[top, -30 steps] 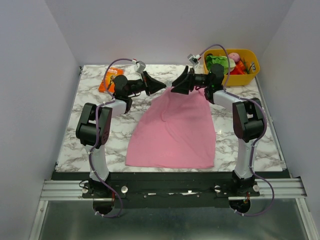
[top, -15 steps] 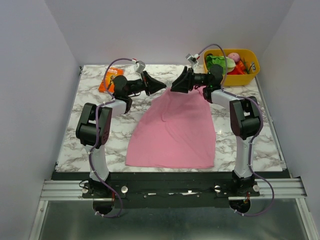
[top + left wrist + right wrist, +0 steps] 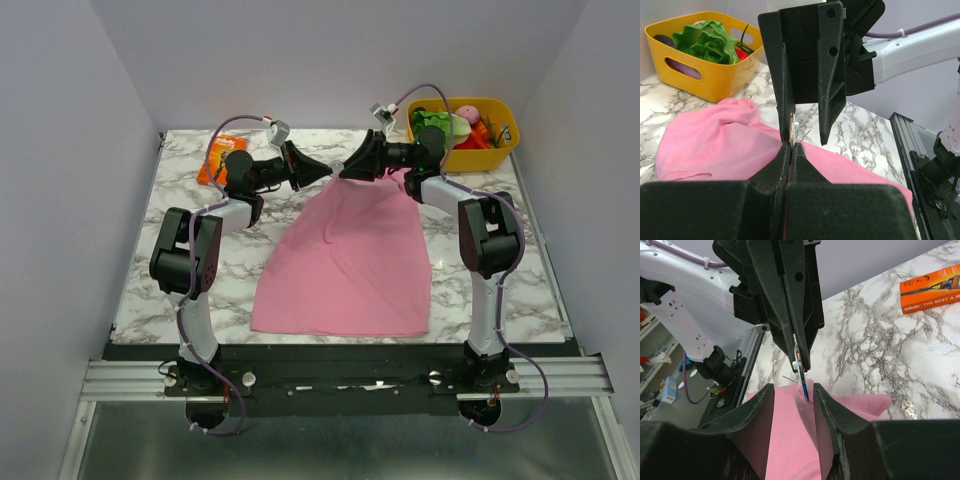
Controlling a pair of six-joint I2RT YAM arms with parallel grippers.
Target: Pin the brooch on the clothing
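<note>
The left gripper (image 3: pixel 791 146) pinches the brooch (image 3: pixel 791 128) above the shirt (image 3: pixel 345 260), the right gripper (image 3: pixel 792 388) half-open around it; the box (image 3: pixel 932 287) reads "Gillette THE BEST A".

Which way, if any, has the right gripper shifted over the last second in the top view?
Yes. The right gripper has edged slightly left, farther from the yellow plastic basket and closer to the left gripper.

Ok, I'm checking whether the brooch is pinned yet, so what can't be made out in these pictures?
- Brooch: top view, too small and hidden between both arms' jaws; wrist views show only its edge.
- Whether its pin pierces the T-shirt: both wrist views, too fine to tell, jaws in front.
- Neck label: seen in no view.
</note>
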